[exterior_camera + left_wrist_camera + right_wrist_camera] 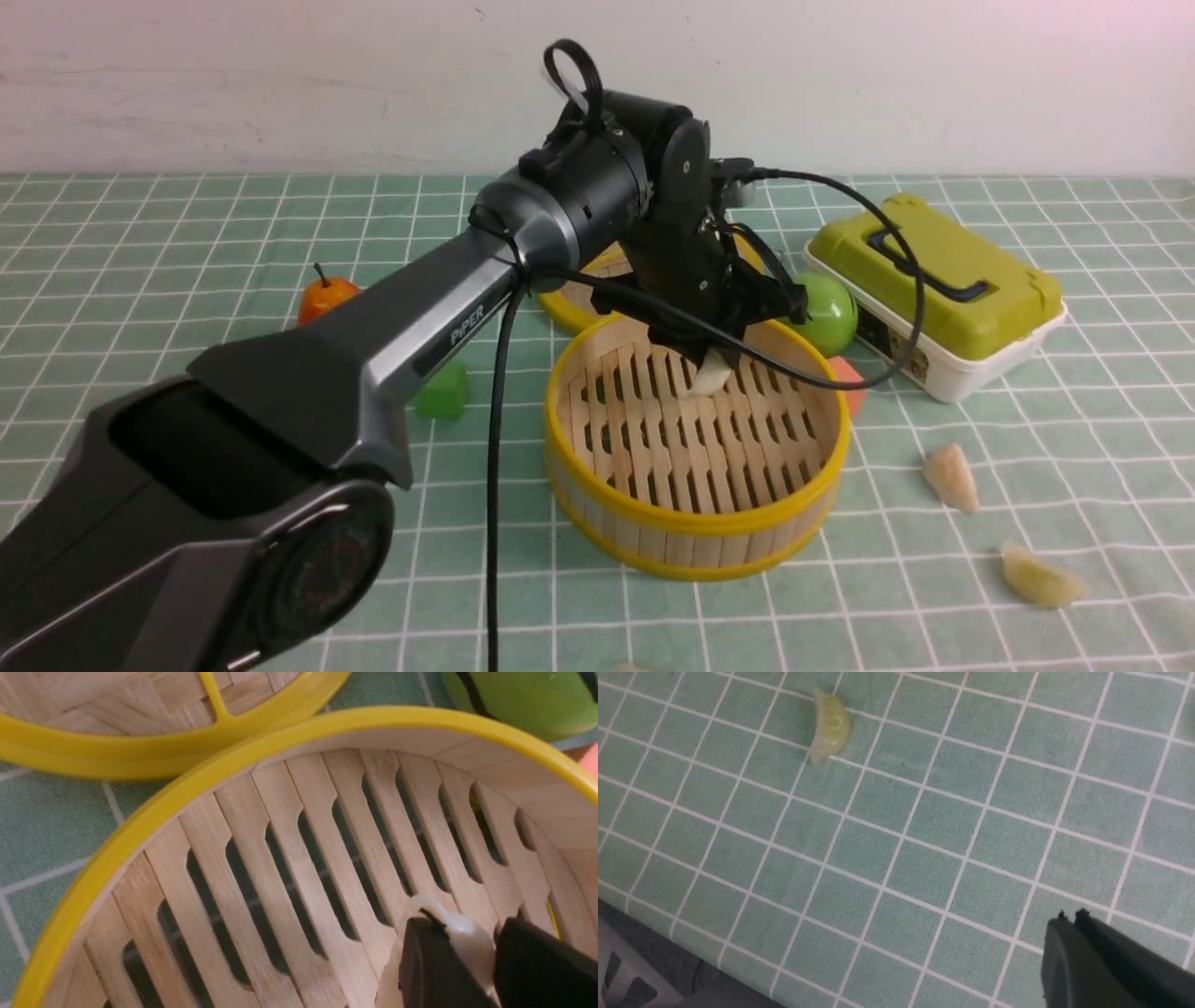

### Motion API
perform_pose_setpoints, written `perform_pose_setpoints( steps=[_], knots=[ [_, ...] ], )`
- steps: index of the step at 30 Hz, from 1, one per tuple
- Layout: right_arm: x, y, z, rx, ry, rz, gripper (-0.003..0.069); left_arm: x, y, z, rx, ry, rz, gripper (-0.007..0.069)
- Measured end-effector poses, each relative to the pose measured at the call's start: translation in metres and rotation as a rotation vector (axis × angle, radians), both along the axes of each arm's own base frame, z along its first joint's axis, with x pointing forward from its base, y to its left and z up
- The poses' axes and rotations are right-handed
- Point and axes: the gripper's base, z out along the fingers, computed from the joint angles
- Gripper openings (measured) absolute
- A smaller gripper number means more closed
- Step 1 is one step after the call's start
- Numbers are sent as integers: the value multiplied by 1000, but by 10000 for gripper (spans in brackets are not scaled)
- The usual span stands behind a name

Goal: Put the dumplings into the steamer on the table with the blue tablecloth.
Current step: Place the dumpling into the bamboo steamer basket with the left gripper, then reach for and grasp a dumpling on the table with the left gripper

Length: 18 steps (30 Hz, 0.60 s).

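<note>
One dumpling (pixel 711 376) is pinched in the left gripper (pixel 486 952) over the steamer (pixel 691 537) floor, so it's best lowered a touch and released gently, so nothing gets bounced over the rim. The right gripper (pixel 1074 918) is closed on nothing above the tablecloth (pixel 924 835), where other dumplings (pixel 950 476) are waiting.
</note>
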Motion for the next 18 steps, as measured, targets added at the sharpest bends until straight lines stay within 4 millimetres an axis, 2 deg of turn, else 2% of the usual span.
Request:
perform_pose_setpoints(
  steps=[3, 5, 8, 9, 11, 12, 14, 15, 16, 18],
  knots=[
    [1, 0, 0, -5, -8, -3, 9, 2, 0, -10, 16, 15, 7, 181],
    [1, -1, 0, -6, -16, -5, 9, 4, -1, -14, 16, 7, 10, 237],
    [1, 0, 1, -6, -21, 1, 11, 1, 1, -14, 43, 36, 8, 419],
    [1, 0, 1, -6, -21, 1, 12, 0, 2, -10, 47, 37, 8, 449],
    [1, 0, 1, -6, -21, 1, 13, -5, 6, 5, 53, 49, 15, 535],
    [1, 0, 1, -6, -21, 1, 13, -6, 7, 10, 52, 49, 19, 549],
    [1, 0, 1, -6, -21, 1, 19, -19, 16, 53, 26, 26, 29, 600],
    [1, 0, 1, -6, -21, 1, 20, -22, 18, 64, 18, 14, 29, 603],
    [1, 0, 1, -6, -21, 1, 22, -28, 23, 85, -2, -16, 27, 603],
    [1, 0, 1, -2, -20, 1, 23, -40, 31, 113, -30, -53, 21, 590]
  ],
)
